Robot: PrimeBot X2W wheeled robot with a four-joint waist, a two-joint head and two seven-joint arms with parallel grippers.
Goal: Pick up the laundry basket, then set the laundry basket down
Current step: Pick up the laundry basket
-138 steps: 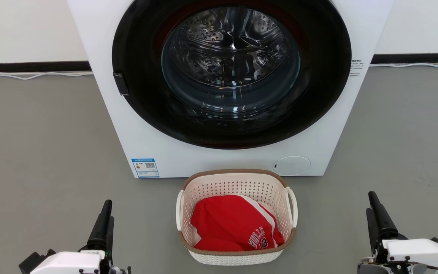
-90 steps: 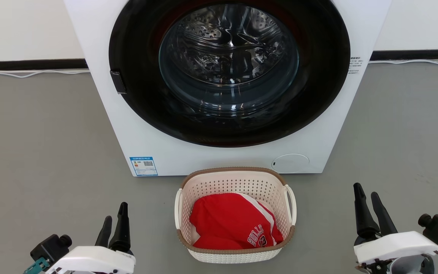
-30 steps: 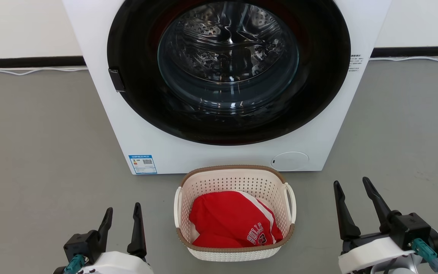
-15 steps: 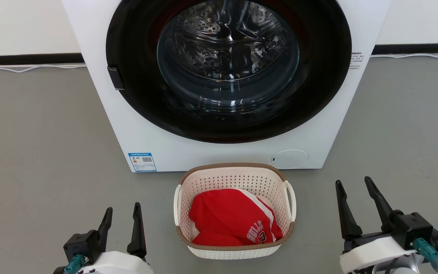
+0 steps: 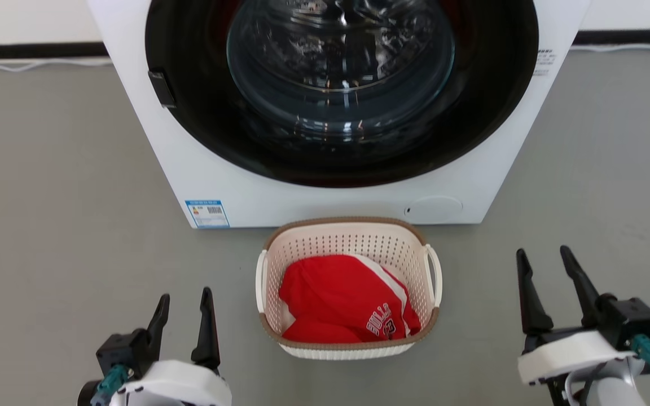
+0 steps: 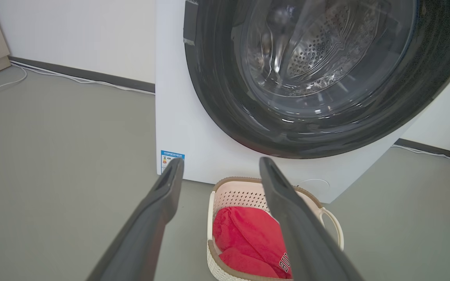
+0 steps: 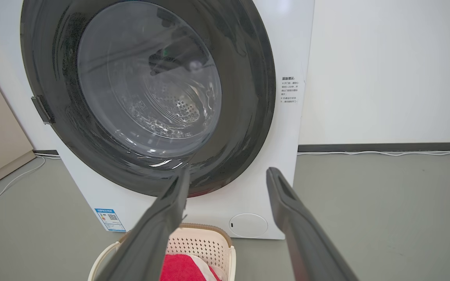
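The laundry basket [image 5: 347,241] is sitting between the left gripper [image 5: 184,295] and right gripper [image 5: 543,252], apart from both. Both are holding their fingers spread.

white washing machine [image 5: 280,197] on a grey floor [image 5: 48,197] — dark round glass door [image 5: 336,84]
blue sticker [image 5: 207,213] at its lower left corner, round flap [image 5: 434,208] at lower right; a white cable [image 5: 31,64] runs along the black skirting [image 5: 31,49] behind — a red shirt [image 5: 330,293] with white lettering lies bunched just before the machine.
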